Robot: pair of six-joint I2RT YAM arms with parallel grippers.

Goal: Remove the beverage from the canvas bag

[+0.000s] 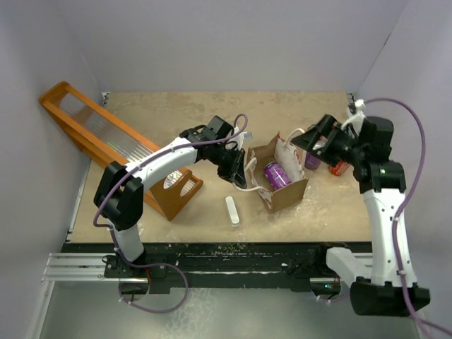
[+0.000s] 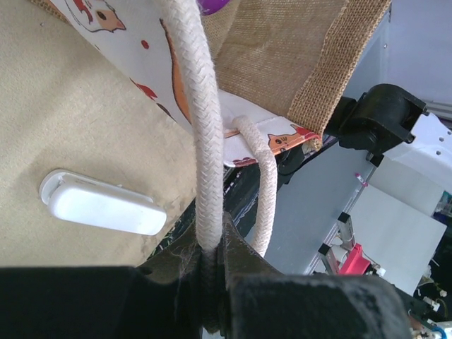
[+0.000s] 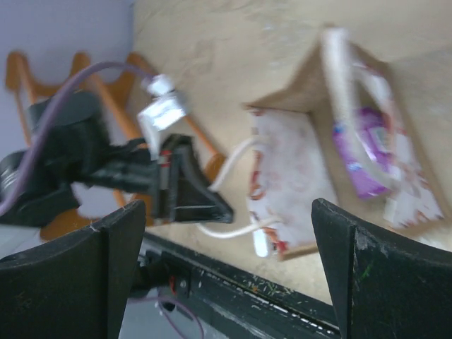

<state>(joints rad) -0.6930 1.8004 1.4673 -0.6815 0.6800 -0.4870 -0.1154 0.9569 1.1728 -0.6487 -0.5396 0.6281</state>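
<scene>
The canvas bag [image 1: 282, 185] is brown with white printed sides and stands open at mid-table. A purple beverage can [image 1: 276, 174] lies inside it. My left gripper [image 1: 238, 171] is shut on the bag's white rope handle [image 2: 207, 141] at the bag's left side, and the rope runs between the fingers [image 2: 247, 258]. My right gripper [image 1: 311, 140] is open and empty, raised over the bag's far right corner. In the right wrist view the bag [image 3: 293, 176], the can [image 3: 367, 152] and the left gripper [image 3: 185, 189] lie beyond its spread fingers [image 3: 78, 282].
A long orange wooden rack [image 1: 106, 138] lies at the left. A small white oblong object [image 1: 232, 210] lies on the table in front of the bag and also shows in the left wrist view [image 2: 99, 205]. A purple can [image 1: 311, 160] and a red can [image 1: 340, 168] stand right of the bag.
</scene>
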